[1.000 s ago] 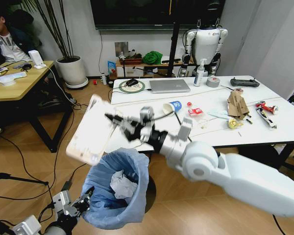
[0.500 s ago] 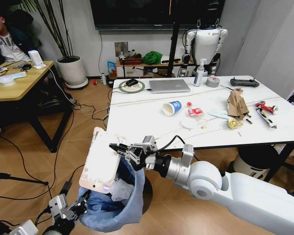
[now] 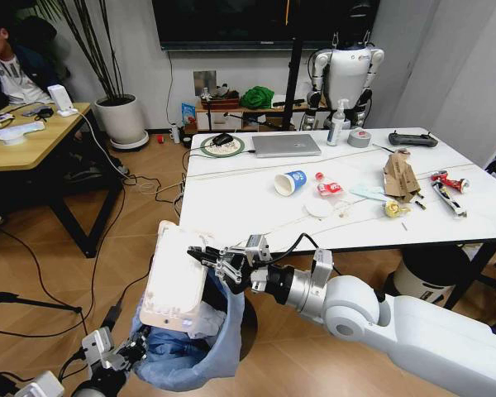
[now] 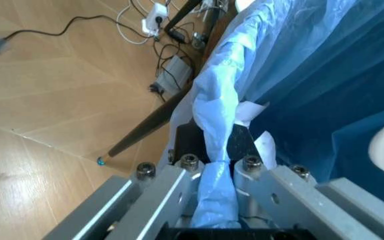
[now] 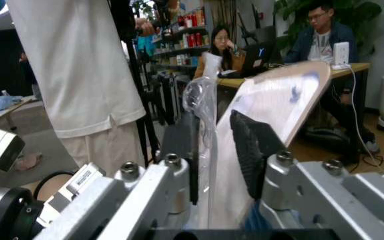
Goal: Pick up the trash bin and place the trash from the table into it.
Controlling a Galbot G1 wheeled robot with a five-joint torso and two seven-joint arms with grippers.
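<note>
Right gripper [image 3: 205,258] is releasing the flat white packet [image 3: 175,285] upright, lower end inside the trash bin [image 3: 202,351]; left gripper [image 3: 132,351] clamps its bag rim.

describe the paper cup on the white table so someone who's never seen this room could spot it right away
Start at the table, the big glossy white one with thin black legs. Near its middle, in front of the silver laptop, the paper cup lies on its side. It is the only blue-and-white piece; the red-white snack pack lies beside it.
</note>
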